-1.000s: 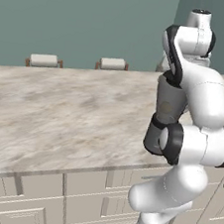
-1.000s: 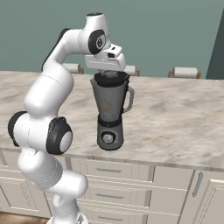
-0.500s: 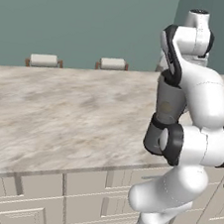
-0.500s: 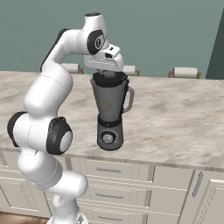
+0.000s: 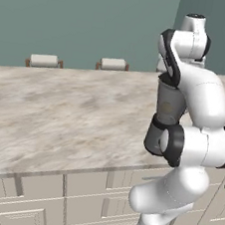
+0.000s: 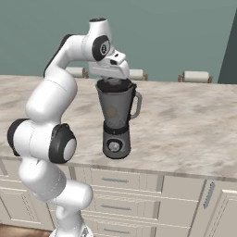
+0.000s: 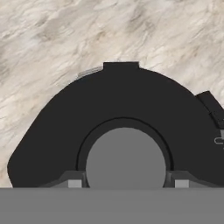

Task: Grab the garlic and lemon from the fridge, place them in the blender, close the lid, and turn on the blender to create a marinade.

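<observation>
The tool [image 7: 125, 183] sits directly above the blender [image 6: 115, 120], its two fingertips [image 7: 74, 183] flanking the grey centre cap of the lid [image 7: 118, 105], one on each side and apparently touching it, so I judge it clenched on the lid rather than released. Beneath the tool the black disc covers the jar's mouth; whether it is fully seated cannot be told, though the rim's near side shows below the hand in the right base view.

The main risk is a lid left tilted or only half down: if the tool lets go too early or off centre, the disc may rest skewed on the rim, and running the blender then could throw it off. Lifting away while the fingers hold the cap would drag the lid up again or rock the tall jar.

Beside the blender the marbled surface [image 6: 185, 120] spreads bare. Beyond it, chair backs [image 6: 196, 76] line the far edge, well apart. Nothing blocks the knob [image 6: 114, 146] low on the base, beneath the tool.
</observation>
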